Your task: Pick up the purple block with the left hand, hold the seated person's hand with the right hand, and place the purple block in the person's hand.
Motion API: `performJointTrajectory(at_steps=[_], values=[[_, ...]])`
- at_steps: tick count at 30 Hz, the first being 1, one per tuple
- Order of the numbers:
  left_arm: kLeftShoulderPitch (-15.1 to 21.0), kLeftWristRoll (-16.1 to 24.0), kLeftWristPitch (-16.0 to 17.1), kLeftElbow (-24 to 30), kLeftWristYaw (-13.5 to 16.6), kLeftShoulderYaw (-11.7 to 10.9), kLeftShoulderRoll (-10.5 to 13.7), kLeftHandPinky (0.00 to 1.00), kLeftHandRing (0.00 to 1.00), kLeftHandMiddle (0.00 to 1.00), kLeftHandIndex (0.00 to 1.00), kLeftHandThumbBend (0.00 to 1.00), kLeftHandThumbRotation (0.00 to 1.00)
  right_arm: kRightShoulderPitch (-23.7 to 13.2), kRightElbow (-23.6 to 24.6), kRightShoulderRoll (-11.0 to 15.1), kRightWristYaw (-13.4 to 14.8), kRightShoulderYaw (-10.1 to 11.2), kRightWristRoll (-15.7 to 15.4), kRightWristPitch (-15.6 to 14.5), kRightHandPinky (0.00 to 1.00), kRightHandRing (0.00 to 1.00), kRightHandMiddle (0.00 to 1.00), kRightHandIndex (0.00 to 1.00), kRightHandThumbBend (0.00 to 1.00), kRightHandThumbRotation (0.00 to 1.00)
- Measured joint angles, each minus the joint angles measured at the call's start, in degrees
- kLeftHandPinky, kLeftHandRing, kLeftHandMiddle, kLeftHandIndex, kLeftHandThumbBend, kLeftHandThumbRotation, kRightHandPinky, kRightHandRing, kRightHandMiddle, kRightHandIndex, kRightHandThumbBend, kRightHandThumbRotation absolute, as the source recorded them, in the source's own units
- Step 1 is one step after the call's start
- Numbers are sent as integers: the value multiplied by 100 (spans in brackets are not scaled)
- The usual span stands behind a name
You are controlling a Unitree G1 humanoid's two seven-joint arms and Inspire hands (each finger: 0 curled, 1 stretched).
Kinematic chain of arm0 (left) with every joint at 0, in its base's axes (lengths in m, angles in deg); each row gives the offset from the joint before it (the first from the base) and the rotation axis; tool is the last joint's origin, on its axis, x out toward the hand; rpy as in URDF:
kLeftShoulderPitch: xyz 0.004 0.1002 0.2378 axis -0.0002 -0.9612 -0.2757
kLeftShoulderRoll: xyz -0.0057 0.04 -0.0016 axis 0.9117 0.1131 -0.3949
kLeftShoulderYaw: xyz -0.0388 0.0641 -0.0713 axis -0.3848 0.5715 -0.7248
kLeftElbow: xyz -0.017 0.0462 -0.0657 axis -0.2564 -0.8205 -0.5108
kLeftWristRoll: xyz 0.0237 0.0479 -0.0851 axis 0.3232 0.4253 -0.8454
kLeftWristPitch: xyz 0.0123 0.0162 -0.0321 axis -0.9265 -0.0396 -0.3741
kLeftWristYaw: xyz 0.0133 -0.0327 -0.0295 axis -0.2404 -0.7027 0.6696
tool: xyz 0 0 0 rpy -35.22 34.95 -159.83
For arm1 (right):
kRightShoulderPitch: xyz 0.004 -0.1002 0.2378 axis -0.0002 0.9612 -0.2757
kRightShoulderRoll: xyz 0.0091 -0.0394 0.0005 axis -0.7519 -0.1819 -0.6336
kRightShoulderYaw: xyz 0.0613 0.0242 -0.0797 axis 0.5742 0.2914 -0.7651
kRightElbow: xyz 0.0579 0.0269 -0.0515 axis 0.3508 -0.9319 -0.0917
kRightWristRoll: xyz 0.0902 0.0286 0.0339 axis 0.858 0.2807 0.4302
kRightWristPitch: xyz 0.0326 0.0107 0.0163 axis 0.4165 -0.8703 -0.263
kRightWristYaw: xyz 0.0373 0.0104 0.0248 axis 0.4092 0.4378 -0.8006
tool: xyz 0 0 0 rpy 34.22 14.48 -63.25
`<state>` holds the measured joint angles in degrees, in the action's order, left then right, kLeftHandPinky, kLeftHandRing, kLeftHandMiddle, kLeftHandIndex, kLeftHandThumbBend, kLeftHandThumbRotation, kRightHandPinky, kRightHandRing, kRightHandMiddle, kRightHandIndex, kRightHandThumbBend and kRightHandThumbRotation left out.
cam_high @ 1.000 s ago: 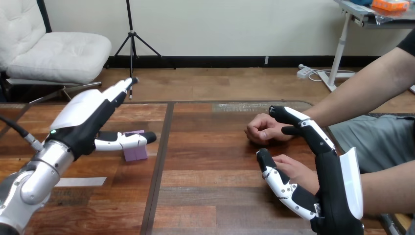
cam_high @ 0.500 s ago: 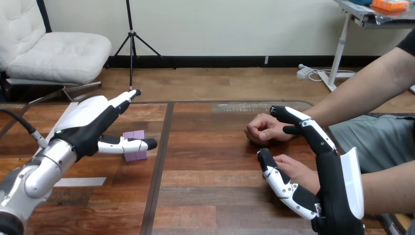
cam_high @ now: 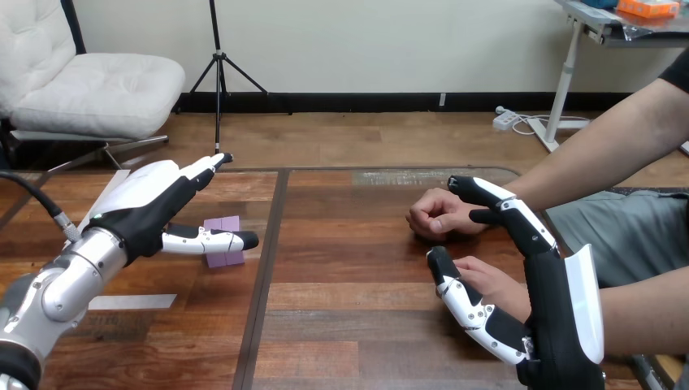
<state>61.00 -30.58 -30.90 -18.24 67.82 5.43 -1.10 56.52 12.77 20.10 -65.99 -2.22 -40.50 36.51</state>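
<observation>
My right hand: I am holding my black right hand (cam_high: 556, 313), with the white shell on its back, upright in the lower right of the frame. It is partly open, the thumb (cam_high: 457, 294) reaching up-left and the bent fingers (cam_high: 513, 215) curving to the upper left.
Person's nearer hand: the person's nearer hand (cam_high: 492, 284) is lying low over the brown wooden plank table (cam_high: 341, 325), in the gap between my right thumb and fingers and just beside the thumb. I am curling nothing round it, and I cannot tell whether I am touching it.
My left arm: my silver left forearm (cam_high: 57, 291) is coming in from the lower left corner and rising toward the middle left.
My left hand: I am keeping my black-and-white left hand (cam_high: 146, 210) open over the table. The straight fingers are lying close together and pointing to the upper right, and the thumb is stretching out to the right below them.
Block: the small purple block (cam_high: 225, 259) is sitting on the table at the middle left, just left of a dark seam in the wood. My left thumb is crossing in front of it, with purple showing above and below. I cannot tell whether the thumb is touching it. It is well apart from both of the person's hands.
Person's farther hand: the person's farther hand (cam_high: 437, 216) is resting on the table as a loose fist at centre right, just beside my right fingertips.
</observation>
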Motion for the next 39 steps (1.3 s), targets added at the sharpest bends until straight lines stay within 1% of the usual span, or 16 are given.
performJointTrajectory(at_steps=[6,14,21,32,39], values=[[44,0,-40,-108,1,44,-19,90,96,98,97,87,61,0,0,-3,-9,0,-4,-2,69,76,76,75,43,35],[91,14,-135,-270,25,117,-62,90,96,97,96,87,61,0,0,-5,-9,0,-4,-3,70,77,77,75,43,35],[115,18,-184,-377,113,222,-89,90,96,98,96,87,61,0,0,-1,-19,2,-2,-3,71,77,77,75,43,35],[166,24,-243,-495,235,275,-176,91,96,98,97,87,62,0,0,5,-33,6,-3,-13,71,78,77,76,43,37],[226,100,-348,-504,305,395,-218,92,97,98,97,86,63,0,0,8,-64,7,4,-36,72,78,77,76,43,36]])
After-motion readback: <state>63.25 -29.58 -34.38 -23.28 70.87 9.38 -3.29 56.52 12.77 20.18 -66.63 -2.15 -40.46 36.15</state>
